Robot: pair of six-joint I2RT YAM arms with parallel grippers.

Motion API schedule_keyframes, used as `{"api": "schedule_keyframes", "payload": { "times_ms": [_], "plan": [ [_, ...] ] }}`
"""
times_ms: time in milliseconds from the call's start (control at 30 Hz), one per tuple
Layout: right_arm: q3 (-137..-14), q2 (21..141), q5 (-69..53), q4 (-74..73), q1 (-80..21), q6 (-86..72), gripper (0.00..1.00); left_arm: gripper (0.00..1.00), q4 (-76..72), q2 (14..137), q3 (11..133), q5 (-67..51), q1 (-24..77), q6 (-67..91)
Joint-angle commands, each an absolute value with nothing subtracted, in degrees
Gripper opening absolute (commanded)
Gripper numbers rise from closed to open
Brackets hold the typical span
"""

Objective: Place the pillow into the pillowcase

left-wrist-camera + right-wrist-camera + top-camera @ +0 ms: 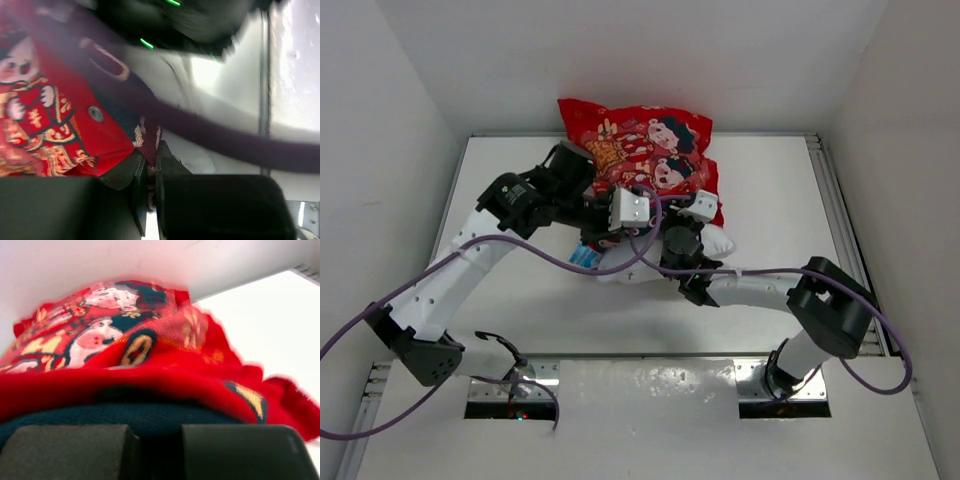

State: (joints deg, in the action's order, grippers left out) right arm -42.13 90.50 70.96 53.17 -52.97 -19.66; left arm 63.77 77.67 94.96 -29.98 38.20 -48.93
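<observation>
Left pincer: the two dark, flat-faced fingers are closed on a fold of the pillowcase, with the cloth edge running straight down between the pads. The pinched layer is thin woven fabric, bright red outside with gold ornament and a dark blue inner face. A small round metal stud sits on the red cloth up and to the left of the fingertips. A thick purple cable crosses beyond the tips, blurred, over the smooth white table. Right pincer: its matte black blocky fingers are drawn together on the pillowcase hem, with dark blue cloth filling the space between and just above them. Past this pincer the red fabric rises in a soft, rumpled mound printed with cartoon figures, white faces and gold roundels. Its far end lies close to the plain white back wall. From the overhead view, the pillow, white, plump and soft, bulges out on the near side of the case, beneath both wrists. Its small blue-and-white tag shows at the edge beside the left pincer. How deep the pillow sits inside the case cannot be told.
</observation>
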Motion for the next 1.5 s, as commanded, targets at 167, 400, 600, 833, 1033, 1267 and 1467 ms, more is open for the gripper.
{"api": "schedule_keyframes", "payload": {
  "times_ms": [167,400,600,833,1033,1267,1467],
  "plan": [
    [-55.1,91.1,21.7,13.3,-44.0,-36.8,0.98,0.39,52.5,71.5,77.9,-29.7,33.1,-42.1],
    [-49.0,75.4,19.5,-2.2,-46.9,-29.7,0.99,1.0,48.5,68.7,73.8,-22.6,28.4,-37.4],
    [-37.8,58.3,22.3,-9.6,-47.3,-36.3,0.48,0.85,50.6,64.2,67.9,-13.1,22.2,-41.5],
    [-31.8,51.5,22.9,-7.4,-52.4,-39.2,0.68,0.13,41.2,63.5,52.5,-4.0,16.4,-45.0],
    [-29.7,62.0,25.1,7.2,-55.8,-52.8,0.99,0.83,28.9,67.3,45.4,-4.6,14.4,-45.3],
    [-26.5,81.8,24.3,37.3,-56.9,-75.9,0.99,0.93,21.5,77.3,43.0,-5.3,14.2,-45.6],
    [-35.4,94.3,26.7,44.5,-58.0,-73.7,0.99,0.33,24.5,79.7,47.2,-16.3,14.2,-46.0]
  ]
}}
